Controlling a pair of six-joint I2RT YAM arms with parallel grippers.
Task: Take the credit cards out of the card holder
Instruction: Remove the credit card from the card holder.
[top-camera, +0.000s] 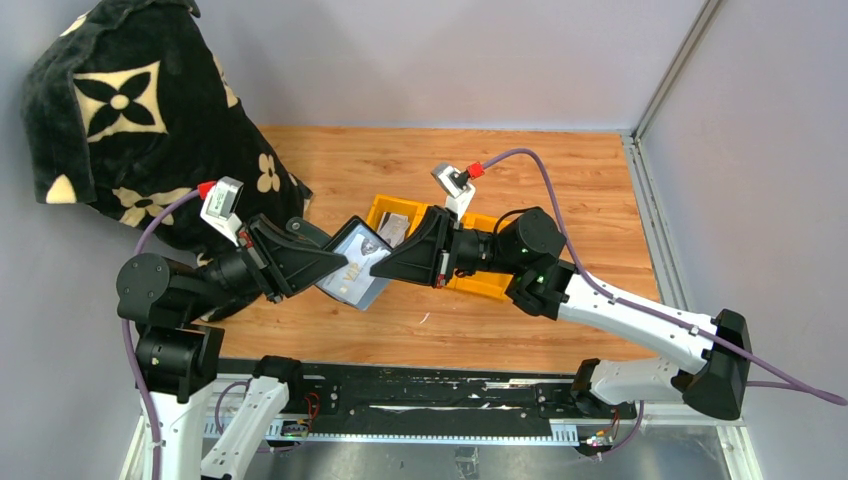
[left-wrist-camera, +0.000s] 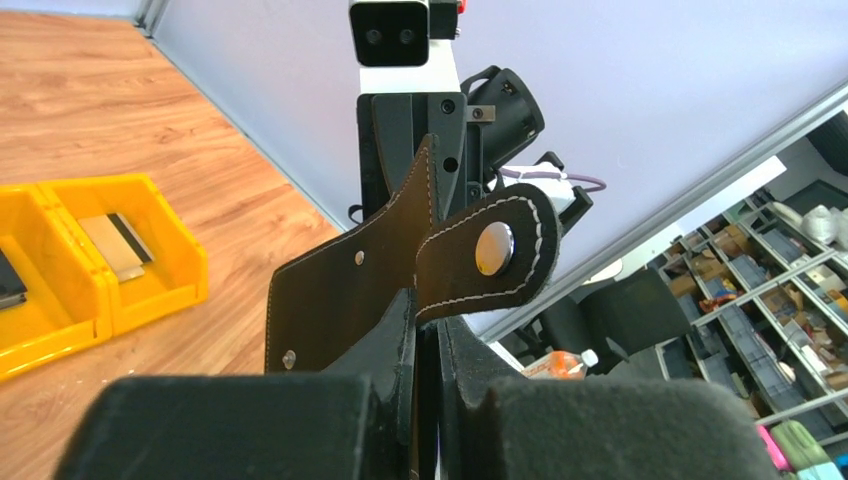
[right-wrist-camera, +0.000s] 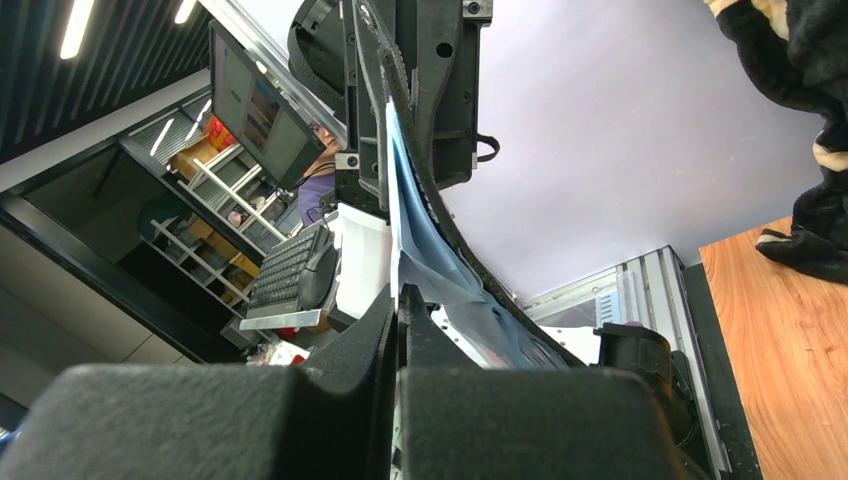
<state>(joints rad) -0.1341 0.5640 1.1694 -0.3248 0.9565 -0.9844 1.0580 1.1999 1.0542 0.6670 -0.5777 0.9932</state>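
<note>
The black card holder (left-wrist-camera: 330, 290) hangs in the air above the table, its strap tab (left-wrist-camera: 490, 250) with a metal snap flopped to one side. My left gripper (left-wrist-camera: 428, 335) is shut on the holder's lower edge. From above, a silvery-blue credit card (top-camera: 350, 272) shows in the opened holder between the two arms. My right gripper (top-camera: 381, 264) comes in from the right and is shut on the thin edge of that credit card (right-wrist-camera: 418, 235), which runs up from between its fingers beside the holder's black stitched wall.
A yellow compartment bin (top-camera: 495, 285) lies behind the right arm, with a grey card (top-camera: 393, 230) in one compartment; the left wrist view shows the bin (left-wrist-camera: 170, 260) too. A black flower-patterned cushion (top-camera: 130, 110) fills the back left corner.
</note>
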